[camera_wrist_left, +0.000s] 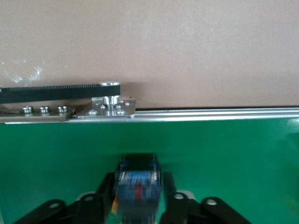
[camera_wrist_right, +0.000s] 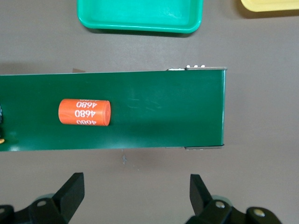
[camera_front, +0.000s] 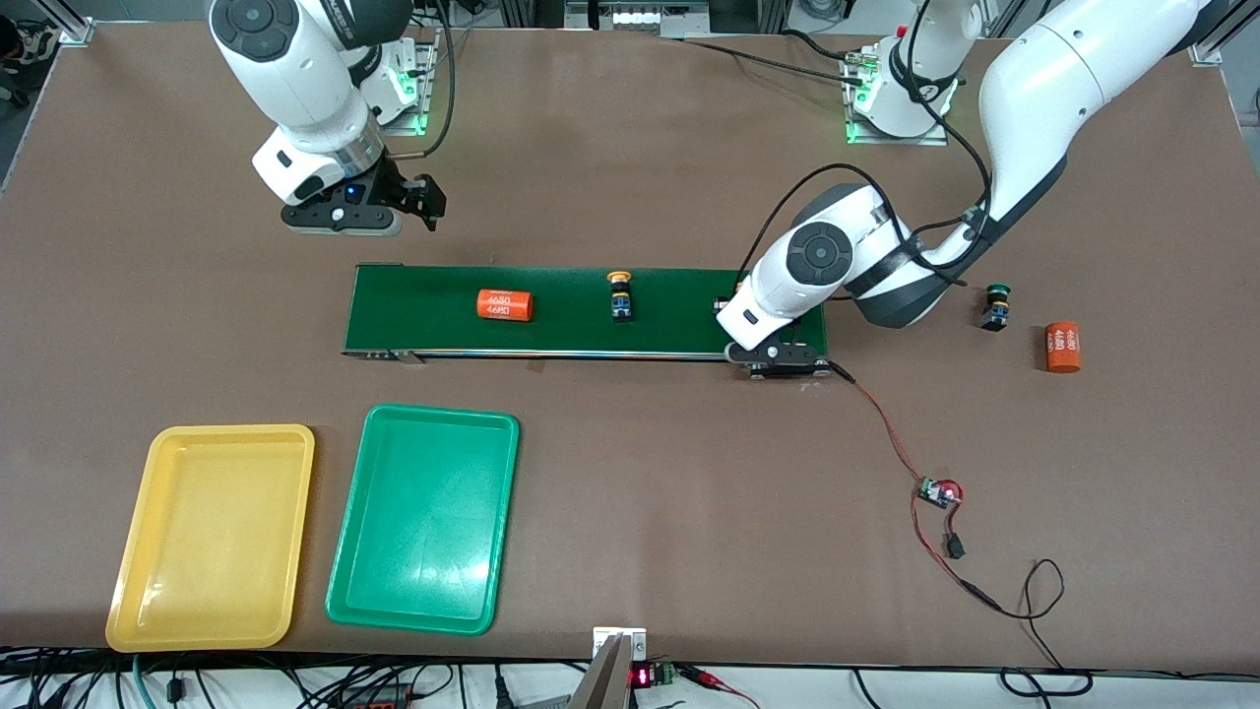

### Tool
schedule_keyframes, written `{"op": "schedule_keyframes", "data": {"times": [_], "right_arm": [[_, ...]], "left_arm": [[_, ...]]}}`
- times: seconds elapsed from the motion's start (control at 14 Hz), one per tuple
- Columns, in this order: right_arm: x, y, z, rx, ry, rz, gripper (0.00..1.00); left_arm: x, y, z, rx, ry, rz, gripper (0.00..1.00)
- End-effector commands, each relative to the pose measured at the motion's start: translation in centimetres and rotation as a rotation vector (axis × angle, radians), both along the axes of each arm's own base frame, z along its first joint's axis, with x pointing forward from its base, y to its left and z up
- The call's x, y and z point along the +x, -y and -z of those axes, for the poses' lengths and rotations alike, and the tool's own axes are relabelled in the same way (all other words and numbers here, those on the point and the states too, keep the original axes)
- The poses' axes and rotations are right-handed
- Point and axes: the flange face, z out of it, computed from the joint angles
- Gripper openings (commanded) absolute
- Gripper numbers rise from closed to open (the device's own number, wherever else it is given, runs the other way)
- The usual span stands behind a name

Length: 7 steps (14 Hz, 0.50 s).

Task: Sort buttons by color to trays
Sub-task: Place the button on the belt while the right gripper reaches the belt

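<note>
The left gripper sits low on the conveyor belt at the left arm's end, its fingers on either side of a dark-bodied button; whether they clamp it cannot be told. The right gripper hovers wide open over bare table near the belt's other end. A yellow-capped button lies mid-belt beside an orange cylinder, a green-capped button lies on the table past the left arm's end, and the yellow tray and green tray sit nearer the front camera.
</note>
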Motion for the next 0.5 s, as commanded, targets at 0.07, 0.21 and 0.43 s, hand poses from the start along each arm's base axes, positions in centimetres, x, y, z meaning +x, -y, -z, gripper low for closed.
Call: {"op": "schedule_keyframes", "data": {"times": [0.07,0.21,0.43], "right_arm": [[0.7,-2.4,1.9,0.043,0.003,0.051,1.00],[1.2,-3.2,3.3,0.064,0.011,0.049,1.00],[0.0,-6.3,5.9,0.058,-0.026,-0.039,1.00]], "left_arm": [[1.2,-1.5,-2.0,0.019,0.055,-0.017,1.00],[2.7,-3.6,-4.0,0.064,0.067,-0.037,1.00],[5.7,-7.1,-7.3,0.115,0.048,0.038,1.00]]}}
